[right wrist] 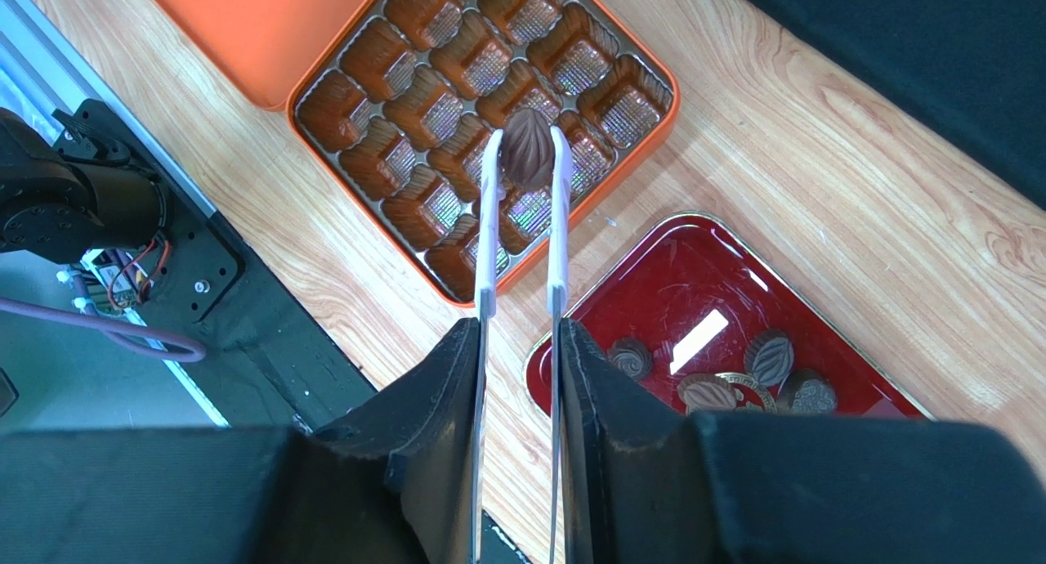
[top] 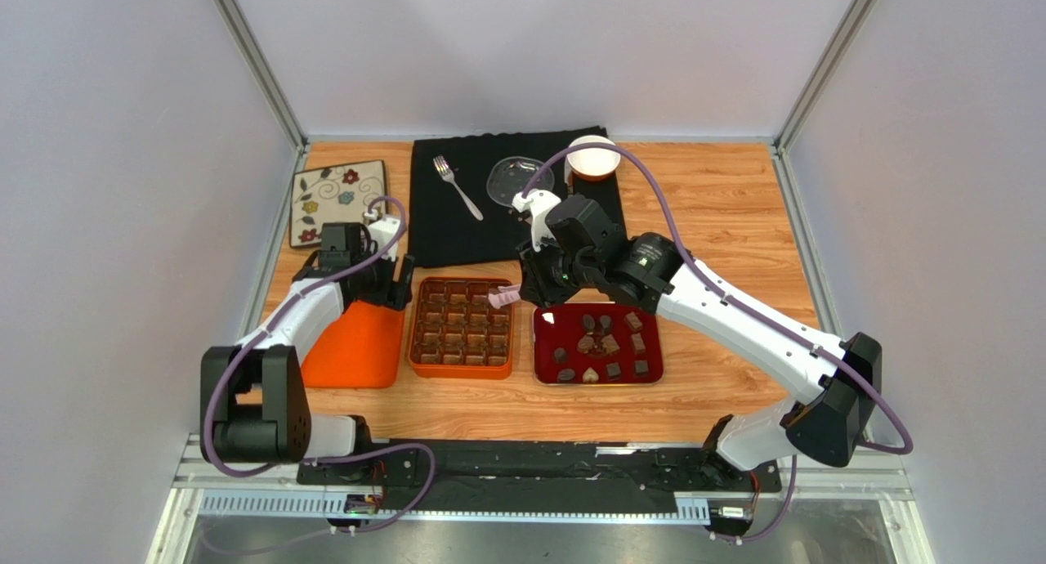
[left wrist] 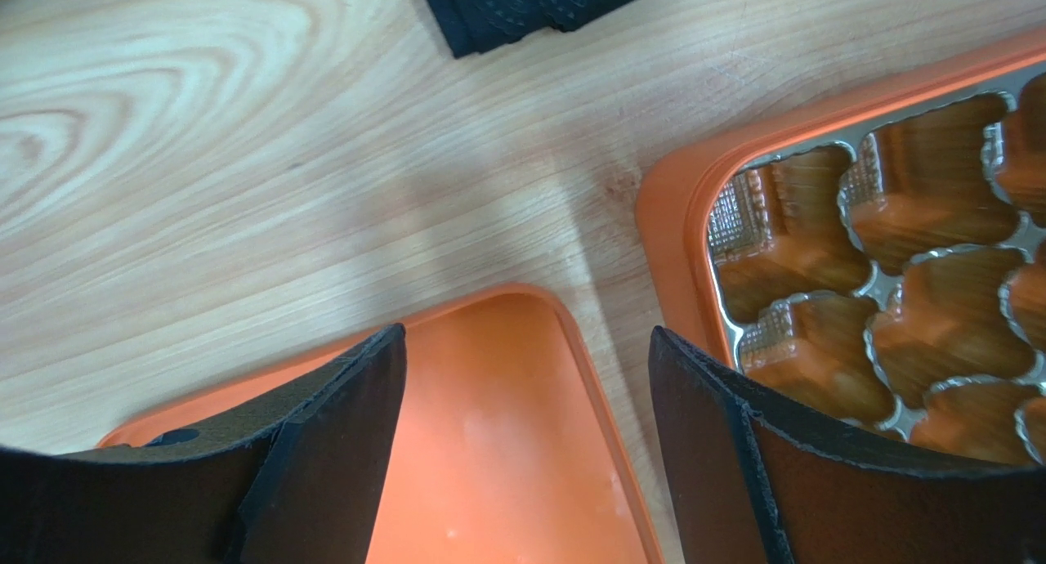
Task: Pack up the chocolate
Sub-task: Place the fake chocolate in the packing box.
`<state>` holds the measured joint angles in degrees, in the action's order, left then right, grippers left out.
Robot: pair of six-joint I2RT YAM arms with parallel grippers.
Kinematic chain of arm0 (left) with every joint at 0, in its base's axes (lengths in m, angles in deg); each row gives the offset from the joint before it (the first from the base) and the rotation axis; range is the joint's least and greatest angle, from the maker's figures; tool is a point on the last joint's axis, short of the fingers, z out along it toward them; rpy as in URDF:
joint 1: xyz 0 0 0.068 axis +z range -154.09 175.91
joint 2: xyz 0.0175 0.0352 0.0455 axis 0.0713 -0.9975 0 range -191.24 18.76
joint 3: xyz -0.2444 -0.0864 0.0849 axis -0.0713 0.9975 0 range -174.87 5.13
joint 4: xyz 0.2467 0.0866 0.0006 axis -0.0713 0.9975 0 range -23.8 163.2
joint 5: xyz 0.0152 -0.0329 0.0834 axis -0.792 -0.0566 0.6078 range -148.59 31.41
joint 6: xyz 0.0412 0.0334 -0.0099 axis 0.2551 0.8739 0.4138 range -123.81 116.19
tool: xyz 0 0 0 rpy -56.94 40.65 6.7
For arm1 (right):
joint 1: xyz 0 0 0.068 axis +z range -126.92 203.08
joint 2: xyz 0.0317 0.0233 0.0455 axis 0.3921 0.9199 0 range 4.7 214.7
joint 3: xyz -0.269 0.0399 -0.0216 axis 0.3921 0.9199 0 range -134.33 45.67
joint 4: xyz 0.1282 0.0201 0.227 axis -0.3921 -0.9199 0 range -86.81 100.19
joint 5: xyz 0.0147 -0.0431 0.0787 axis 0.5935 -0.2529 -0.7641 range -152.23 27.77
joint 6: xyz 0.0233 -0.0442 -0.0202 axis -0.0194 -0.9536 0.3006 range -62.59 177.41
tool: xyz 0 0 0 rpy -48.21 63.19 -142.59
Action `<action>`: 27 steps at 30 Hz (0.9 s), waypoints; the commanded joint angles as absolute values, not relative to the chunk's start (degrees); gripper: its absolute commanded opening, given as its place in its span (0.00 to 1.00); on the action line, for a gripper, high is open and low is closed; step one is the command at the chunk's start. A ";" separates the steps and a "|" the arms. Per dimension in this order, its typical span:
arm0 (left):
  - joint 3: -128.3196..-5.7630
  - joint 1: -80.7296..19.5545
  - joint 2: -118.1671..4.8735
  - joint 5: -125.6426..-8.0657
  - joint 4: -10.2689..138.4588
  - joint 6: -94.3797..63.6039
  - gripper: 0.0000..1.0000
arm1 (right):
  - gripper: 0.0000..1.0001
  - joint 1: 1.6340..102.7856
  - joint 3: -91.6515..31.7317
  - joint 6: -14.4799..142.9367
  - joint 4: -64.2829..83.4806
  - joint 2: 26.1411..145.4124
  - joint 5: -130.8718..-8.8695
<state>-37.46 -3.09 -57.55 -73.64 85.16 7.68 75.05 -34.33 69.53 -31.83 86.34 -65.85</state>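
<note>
Squeezing tongs (right wrist: 489,221) in right gripper (right wrist: 516,343), pinching 1 chocolate (right wrist: 528,147) over box (right wrist: 405,49); left gripper (left wrist: 528,380) spread. Could drop with any loosening.

White arm links (top: 749,325), black joints (top: 264,405), thin purple cables (top: 657,190), flat black fingers (left wrist: 332,454)

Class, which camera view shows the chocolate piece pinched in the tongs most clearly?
The right wrist view: the ribbed chocolate piece sits large and sharp between the tips of the white tongs. The top view shows only the tongs' pale tips, with the piece too small to make out. The left wrist view misses it.
</note>
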 commanded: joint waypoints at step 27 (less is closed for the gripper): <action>-25.72 -11.21 -40.83 -84.61 94.14 6.38 0.79 | 0.14 75.38 -38.08 71.48 -22.06 94.69 -69.87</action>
<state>-27.03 -10.87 -43.72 -79.74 90.56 6.69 75.09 -33.81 70.89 -26.49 92.66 -68.08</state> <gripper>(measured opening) 0.793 0.285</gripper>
